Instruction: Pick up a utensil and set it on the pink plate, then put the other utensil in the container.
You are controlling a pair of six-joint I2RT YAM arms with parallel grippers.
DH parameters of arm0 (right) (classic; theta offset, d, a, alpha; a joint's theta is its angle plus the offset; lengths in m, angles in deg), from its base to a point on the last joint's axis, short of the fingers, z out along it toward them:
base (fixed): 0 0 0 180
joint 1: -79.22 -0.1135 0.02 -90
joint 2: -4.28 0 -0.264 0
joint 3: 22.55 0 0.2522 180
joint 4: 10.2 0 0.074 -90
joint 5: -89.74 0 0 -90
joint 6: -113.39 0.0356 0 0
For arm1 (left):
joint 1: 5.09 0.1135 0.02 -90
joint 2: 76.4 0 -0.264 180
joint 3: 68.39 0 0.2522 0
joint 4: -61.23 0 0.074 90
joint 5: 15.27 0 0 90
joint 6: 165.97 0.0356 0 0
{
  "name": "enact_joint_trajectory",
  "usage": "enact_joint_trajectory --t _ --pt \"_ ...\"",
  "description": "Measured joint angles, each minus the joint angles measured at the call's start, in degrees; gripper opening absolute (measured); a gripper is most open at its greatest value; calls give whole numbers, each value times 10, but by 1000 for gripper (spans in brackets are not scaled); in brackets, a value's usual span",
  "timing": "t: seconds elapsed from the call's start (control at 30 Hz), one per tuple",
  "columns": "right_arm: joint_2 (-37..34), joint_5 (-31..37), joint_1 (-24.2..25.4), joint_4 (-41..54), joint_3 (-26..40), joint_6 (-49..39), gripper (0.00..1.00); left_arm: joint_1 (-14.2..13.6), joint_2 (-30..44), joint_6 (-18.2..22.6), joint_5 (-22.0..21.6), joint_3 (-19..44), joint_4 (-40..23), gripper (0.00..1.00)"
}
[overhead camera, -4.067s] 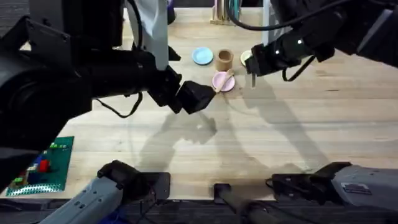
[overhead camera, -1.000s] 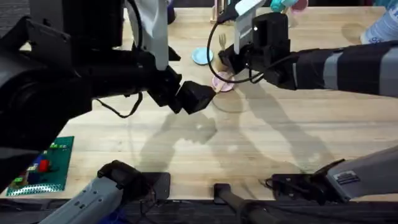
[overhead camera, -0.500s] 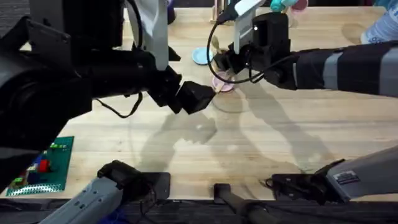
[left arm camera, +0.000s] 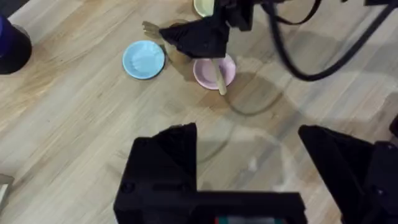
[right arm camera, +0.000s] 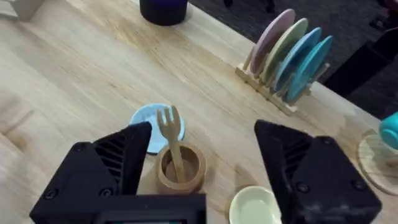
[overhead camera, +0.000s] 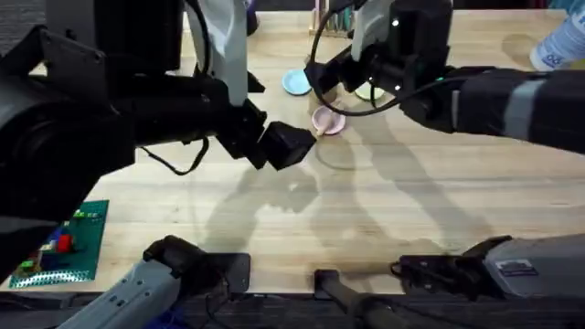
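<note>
The wooden spoon (left arm camera: 218, 76) lies across the pink plate (left arm camera: 206, 72), its handle sticking out over the rim. The wooden fork (right arm camera: 170, 135) stands prongs-up in the brown cup (right arm camera: 181, 168), leaning on the wall. My right gripper (right arm camera: 200, 175) hovers open just above the cup, its fingers either side of it and touching nothing. In the overhead view the right gripper (overhead camera: 322, 77) covers the cup. My left gripper (overhead camera: 292, 143) hangs open and empty above the table, a little short of the pink plate (overhead camera: 327, 120).
A light blue plate (left arm camera: 143, 59) sits beside the cup and a pale yellow plate (right arm camera: 254, 206) on its other side. A rack of coloured plates (right arm camera: 290, 55) and a dark cup (right arm camera: 163, 9) stand farther back. A green board (overhead camera: 71, 243) lies at the near left.
The right gripper came over from the yellow plate with the fork, left it in the cup, then opened and lifted back. The left arm has not moved.
</note>
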Motion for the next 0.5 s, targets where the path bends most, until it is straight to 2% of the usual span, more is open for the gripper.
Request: enact_joint_trajectory --t 0.13,0.5 --pt "38 0 0 54 0 0 998 0 0 0 0 0 0 994" --pt "193 0 0 288 -1 0 998 0 0 0 0 0 0 993"
